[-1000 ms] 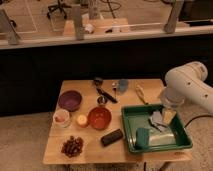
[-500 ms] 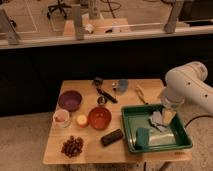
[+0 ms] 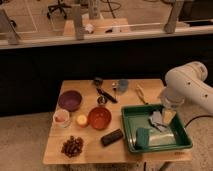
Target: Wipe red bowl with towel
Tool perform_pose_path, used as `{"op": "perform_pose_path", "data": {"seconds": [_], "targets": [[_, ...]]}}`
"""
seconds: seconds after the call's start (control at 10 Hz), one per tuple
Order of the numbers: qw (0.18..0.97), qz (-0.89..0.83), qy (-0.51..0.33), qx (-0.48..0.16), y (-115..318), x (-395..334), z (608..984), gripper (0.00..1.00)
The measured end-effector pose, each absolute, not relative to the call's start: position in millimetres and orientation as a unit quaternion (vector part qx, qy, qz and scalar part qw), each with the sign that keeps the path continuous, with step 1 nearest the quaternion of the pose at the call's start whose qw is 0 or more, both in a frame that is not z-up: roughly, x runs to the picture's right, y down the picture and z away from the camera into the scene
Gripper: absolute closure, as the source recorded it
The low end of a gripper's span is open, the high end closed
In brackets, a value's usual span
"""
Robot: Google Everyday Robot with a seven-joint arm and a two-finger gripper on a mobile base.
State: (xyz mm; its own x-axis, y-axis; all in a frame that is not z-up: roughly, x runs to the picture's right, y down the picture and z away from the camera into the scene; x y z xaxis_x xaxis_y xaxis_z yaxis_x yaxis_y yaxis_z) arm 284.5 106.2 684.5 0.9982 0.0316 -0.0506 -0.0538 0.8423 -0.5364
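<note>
The red bowl [image 3: 99,118] sits glossy and orange-red near the middle of the wooden table [image 3: 90,153]. To its right, the towel [image 3: 157,120] lies crumpled and grey-blue in the green tray [image 3: 183,144], by the tray's far right side. My gripper [image 3: 169,113] hangs down from the white arm at the right, right over the towel's right edge. Its jaws stand open, and I cannot tell whether they touch the cloth. The bowl is well to the left of the gripper.
A teal-green block [image 3: 143,137] lies in the tray's front left. On the table are a purple bowl [image 3: 69,100], a small white bowl [image 3: 61,118], a dark cluster [image 3: 73,146], a black bar [image 3: 111,137], a blue cup [image 3: 123,85] and dark utensils [image 3: 105,93].
</note>
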Motion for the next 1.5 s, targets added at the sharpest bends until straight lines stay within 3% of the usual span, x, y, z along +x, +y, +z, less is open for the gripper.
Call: {"op": "perform_pose_path", "data": {"seconds": [0.4,1.5], "targets": [[0.959,0.023,0.020,-0.280,106.3,284.5,684.8,0.20],[0.952,0.043,-0.051,-0.299,182.5,307.0,765.4,0.20]]}}
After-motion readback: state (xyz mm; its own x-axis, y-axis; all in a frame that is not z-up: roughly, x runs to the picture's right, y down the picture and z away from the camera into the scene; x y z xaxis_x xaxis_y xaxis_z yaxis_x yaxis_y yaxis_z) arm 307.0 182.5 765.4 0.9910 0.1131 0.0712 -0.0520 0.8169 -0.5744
